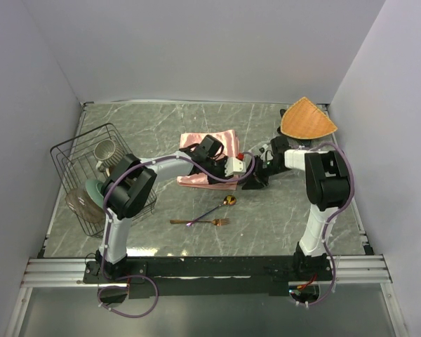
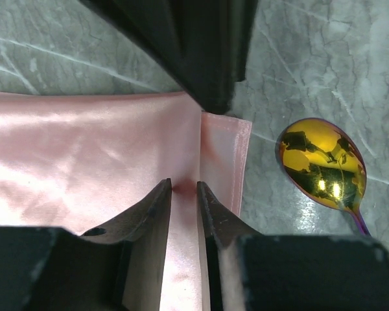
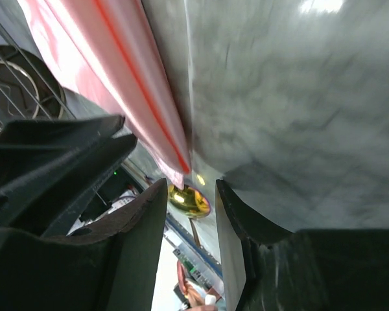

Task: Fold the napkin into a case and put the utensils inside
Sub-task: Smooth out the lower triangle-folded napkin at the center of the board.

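Note:
The salmon-pink napkin [image 1: 200,144] lies folded into a layered band at the table's middle back. My left gripper [image 1: 233,167] is at its right end. In the left wrist view the gripper [image 2: 183,186] is nearly shut, its fingers slightly apart over the cloth's folded edge, not yet gripping it. My right gripper [image 1: 255,181] is just right of it, low over the table. In the right wrist view it [image 3: 191,184] is open and empty beside the napkin's corner [image 3: 117,58]. The gold spoon [image 1: 229,201] [image 2: 321,165] [image 3: 189,201] and the fork [image 1: 203,222] lie in front.
A black wire rack [image 1: 81,161] with crockery stands at the left. An orange-tan fan-shaped mat [image 1: 307,119] lies at the back right corner. Grey walls close in the table on three sides.

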`<state>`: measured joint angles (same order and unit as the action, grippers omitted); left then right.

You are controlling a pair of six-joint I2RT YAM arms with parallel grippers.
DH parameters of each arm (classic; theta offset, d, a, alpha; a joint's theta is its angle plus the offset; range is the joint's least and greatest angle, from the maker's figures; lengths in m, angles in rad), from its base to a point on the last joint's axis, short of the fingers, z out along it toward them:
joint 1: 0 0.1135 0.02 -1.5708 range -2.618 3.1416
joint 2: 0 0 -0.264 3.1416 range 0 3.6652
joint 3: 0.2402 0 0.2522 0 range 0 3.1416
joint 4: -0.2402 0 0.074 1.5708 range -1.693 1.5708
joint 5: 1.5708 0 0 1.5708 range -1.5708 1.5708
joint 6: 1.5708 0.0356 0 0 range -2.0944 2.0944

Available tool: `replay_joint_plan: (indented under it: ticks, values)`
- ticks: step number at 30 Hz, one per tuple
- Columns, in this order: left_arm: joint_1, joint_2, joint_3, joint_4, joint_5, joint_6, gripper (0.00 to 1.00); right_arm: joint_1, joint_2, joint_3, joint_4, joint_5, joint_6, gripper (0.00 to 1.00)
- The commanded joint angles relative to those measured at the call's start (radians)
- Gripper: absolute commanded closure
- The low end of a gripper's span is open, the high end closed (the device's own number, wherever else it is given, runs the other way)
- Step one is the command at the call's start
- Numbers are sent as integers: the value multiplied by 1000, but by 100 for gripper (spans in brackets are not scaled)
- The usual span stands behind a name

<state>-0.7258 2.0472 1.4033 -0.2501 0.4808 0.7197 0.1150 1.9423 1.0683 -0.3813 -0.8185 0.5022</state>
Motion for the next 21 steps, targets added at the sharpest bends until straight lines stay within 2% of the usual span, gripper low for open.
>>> replay_joint_plan:
  ticks: [1, 8, 14, 21]
  values:
    - [3, 1, -12, 20, 27, 4, 71, 17, -85, -74, 97, 7, 62, 57]
    - [5, -4, -17, 21, 44, 17, 65, 63, -56, -97, 156, 19, 117, 59]
    - [6, 4, -18, 8, 39, 35, 69, 81, -19, -99, 213, 33, 165, 64]
    - [8, 7, -32, -2, 30, 64, 75, 83, -11, -82, 142, 76, 130, 80]
